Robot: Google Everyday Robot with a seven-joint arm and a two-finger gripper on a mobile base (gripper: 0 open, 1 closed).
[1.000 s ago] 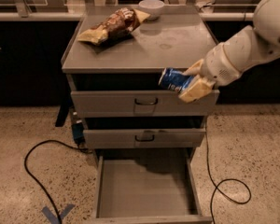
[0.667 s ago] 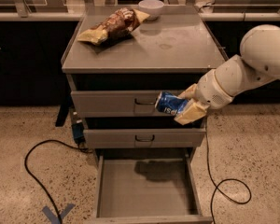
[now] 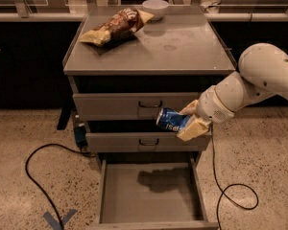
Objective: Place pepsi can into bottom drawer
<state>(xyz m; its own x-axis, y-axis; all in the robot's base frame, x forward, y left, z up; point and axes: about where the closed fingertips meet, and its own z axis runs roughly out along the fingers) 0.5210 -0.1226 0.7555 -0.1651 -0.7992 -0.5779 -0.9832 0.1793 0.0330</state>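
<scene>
Pepsi can (image 3: 171, 120) is in the air, lying on its side, in front of the middle drawer (image 3: 120, 142) at the cabinet's right half, above the bottom drawer (image 3: 127, 198) but not in it. The gripper (image 3: 183, 123) is right there, jaws clamped on the can's right end, one above and one below; the white arm (image 3: 259, 78) reaches in from the right.

Progress: the can is picked up and carried over, and the bottom drawer is pulled fully out with its grey floor bare apart from a shadow. Left to do, as I judge it: lower the can onto the floor, let go, withdraw. Roughly the back half of the job.

Around: top drawer (image 3: 110, 106) and the middle drawer are both shut. On the cabinet's top surface (image 3: 187, 49), a chip bag (image 3: 114, 28) sits back left and a white bowl (image 3: 155, 7) at the back edge, both well apart from the can. A black cable (image 3: 36, 174) loops on the floor to the left, another cable (image 3: 233, 195) to the right, and a blue tape mark (image 3: 57, 218) is near the bottom left.

In the way: nothing visible between can and drawer floor. The middle drawer front is just behind the can, so a straight drop looks free. The drawer's side walls are the only thing to clear.
</scene>
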